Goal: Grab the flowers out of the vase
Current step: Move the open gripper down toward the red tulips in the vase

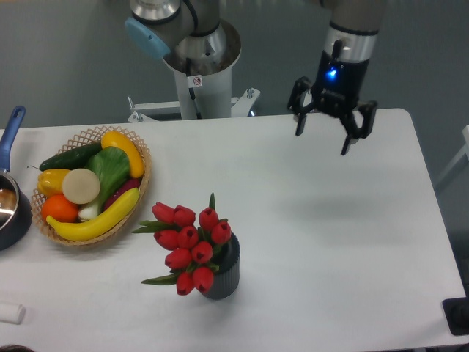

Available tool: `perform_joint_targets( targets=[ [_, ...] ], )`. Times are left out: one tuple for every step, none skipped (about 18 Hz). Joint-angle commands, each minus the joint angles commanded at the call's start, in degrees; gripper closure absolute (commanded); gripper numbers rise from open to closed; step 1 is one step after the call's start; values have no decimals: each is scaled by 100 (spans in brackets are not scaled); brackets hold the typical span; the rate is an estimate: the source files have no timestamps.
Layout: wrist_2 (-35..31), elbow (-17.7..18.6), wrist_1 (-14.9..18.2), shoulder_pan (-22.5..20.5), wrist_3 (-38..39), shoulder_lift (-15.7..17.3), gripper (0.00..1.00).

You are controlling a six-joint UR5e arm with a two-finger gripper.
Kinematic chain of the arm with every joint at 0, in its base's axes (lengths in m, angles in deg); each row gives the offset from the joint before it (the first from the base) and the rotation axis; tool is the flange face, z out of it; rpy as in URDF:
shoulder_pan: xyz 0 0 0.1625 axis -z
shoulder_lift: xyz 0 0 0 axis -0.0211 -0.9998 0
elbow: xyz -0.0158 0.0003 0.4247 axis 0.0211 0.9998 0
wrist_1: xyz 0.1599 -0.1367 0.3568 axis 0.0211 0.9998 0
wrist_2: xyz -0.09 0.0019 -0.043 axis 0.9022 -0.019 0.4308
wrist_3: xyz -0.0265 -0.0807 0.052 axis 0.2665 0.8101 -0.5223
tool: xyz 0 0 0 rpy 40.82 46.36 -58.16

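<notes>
The flowers, a bunch of red closed tulip buds with green leaves, stand in the vase, a small dark grey ribbed cylinder near the table's front centre. The bunch leans to the left over the vase's rim. My gripper hangs in the air above the table's back right part, far up and to the right of the flowers. Its fingers are spread apart and hold nothing.
A wicker basket of fruit and vegetables sits at the left. A dark pot with a blue handle is at the left edge. A small white object lies at the front left. The robot base stands behind the table.
</notes>
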Motion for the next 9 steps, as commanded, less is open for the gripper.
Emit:
perform_joint_targets(
  targets=[
    [35, 18, 0, 44, 18, 9, 0],
    [70, 18, -35, 96, -25, -9, 0],
    [149, 35, -140, 167, -34, -17, 0],
    [237, 97, -271, 254, -34, -44, 0],
    [351, 202, -481, 325, -17, -53, 0],
    [456, 307, -701, 352, 18, -61, 0],
    [579, 404, -816, 387, 10, -96, 0],
    [728, 448, -861, 404, -8, -149, 0],
    [843, 449, -870, 405, -17, -193, 0]
  ],
)
